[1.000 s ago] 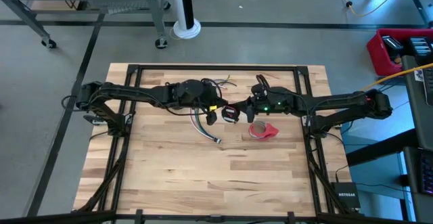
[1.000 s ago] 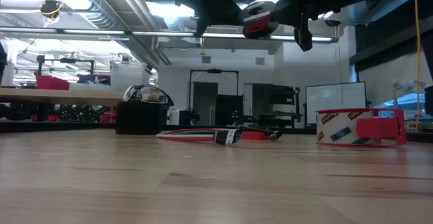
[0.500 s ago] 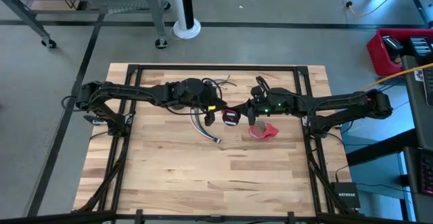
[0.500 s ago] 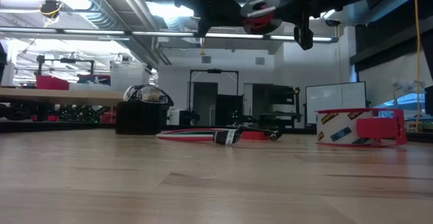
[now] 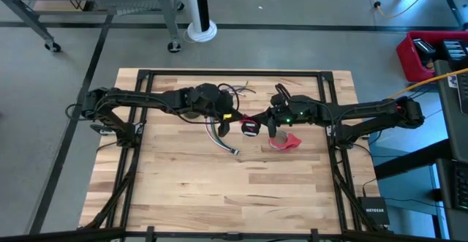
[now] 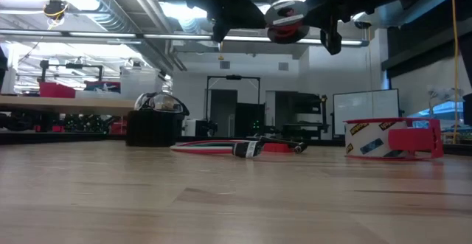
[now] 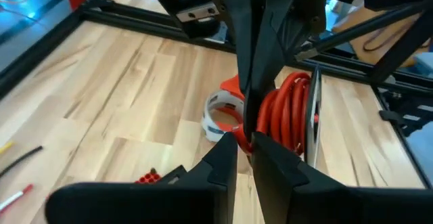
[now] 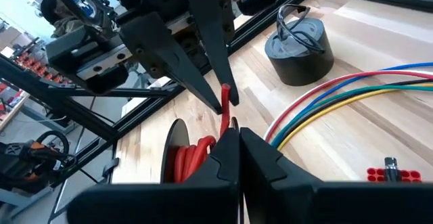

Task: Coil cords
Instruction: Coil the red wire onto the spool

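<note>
Where the two arms meet above the middle of the bench (image 5: 183,191), the right pincer (image 8: 233,132) is pressed together on the small black-and-red coil (image 5: 251,127), which hangs between the arms, clear of the wood. The left pincer (image 7: 245,141) stands almost shut at the coil's red free end, its tips touching or nipping it; which of the two cannot be told. In the left wrist view the coil appears as a tight stack of red loops beside a flat disc; in the low view it sits high, directly beneath the dark arms. Farther out, the long bundle (image 5: 221,138) of red, green, white and grey wires lies loose on the bench below the left arm, its plug end (image 5: 234,152) pointing toward the near edge. The small grey coil (image 8: 299,51) with its black loop rests on the bench just beyond the bundle. A red tape roll (image 5: 284,141) lies near the right pincer, and a small red block (image 8: 389,175) sits beside the coloured wires. By judgement, the red cord is light, limp and springy, liable to unwind if released; it is best held at the free end and across the stacked turns, not by a single strand.
</note>
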Tool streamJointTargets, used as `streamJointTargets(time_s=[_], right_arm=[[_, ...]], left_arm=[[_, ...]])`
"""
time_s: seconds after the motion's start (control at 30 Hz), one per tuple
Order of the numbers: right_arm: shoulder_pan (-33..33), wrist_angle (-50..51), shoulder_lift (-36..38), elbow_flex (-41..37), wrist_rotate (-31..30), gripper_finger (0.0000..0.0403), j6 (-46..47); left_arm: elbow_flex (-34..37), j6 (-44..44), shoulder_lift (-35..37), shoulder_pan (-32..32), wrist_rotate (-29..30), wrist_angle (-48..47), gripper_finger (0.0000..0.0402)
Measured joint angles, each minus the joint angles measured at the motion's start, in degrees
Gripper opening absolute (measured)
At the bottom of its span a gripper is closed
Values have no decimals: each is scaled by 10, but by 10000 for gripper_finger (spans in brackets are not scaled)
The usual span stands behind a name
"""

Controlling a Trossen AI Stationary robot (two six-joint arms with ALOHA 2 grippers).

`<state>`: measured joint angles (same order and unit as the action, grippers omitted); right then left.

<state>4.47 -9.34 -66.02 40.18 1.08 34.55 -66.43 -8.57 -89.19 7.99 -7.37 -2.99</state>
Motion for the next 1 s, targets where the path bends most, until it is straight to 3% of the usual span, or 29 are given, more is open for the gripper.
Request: streamJointTargets(time_s=[0.8,1.0], right_arm=[[0,-49,0,0,30,1,-19],[0,-64,0,0,32,1,-19]], left_arm=[[0,14,1,-1,-76,25,31],[0,29,1,-1,-93,27,6]])
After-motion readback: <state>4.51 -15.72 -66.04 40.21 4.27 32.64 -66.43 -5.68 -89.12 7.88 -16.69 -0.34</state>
